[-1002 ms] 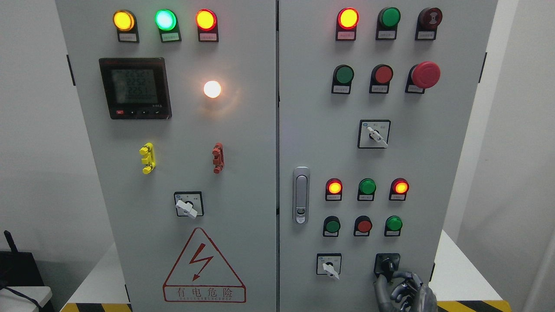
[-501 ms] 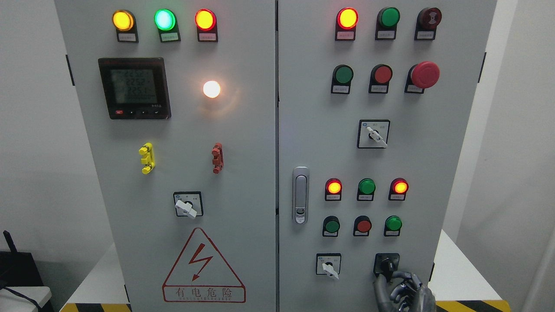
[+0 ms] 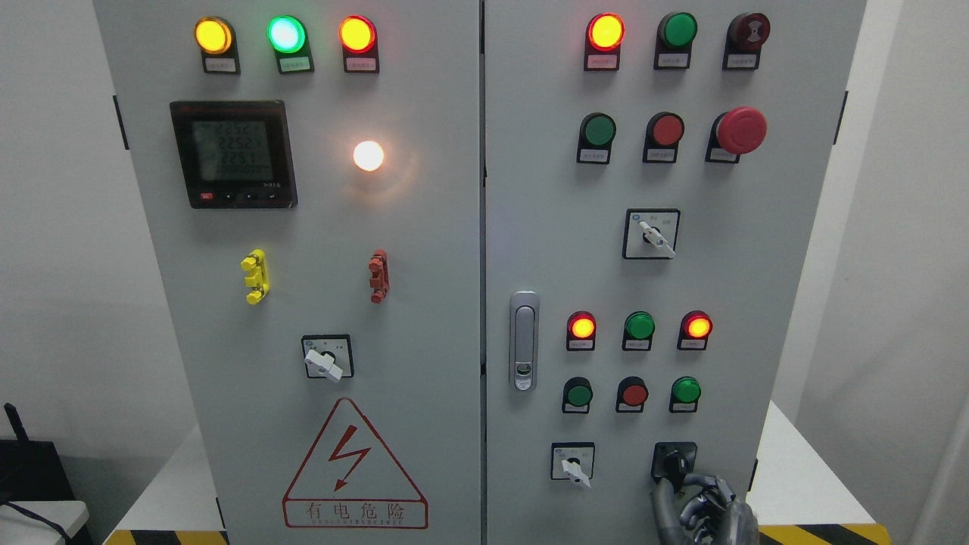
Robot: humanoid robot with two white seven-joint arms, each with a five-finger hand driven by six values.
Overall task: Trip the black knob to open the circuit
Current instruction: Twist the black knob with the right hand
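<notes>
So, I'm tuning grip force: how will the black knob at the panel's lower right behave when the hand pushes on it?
The black knob sits fixed in a square plate on the panel, so it will probably turn, not lift or slide. It looks like rigid plastic, likely stiff with a detent. Its small lever and smooth look suggest the right hand could slip off.

The grey cabinet (image 3: 454,250) stands on a white platform (image 3: 795,473), which shows just right of the right hand (image 3: 704,507) and also far to its left.
</notes>
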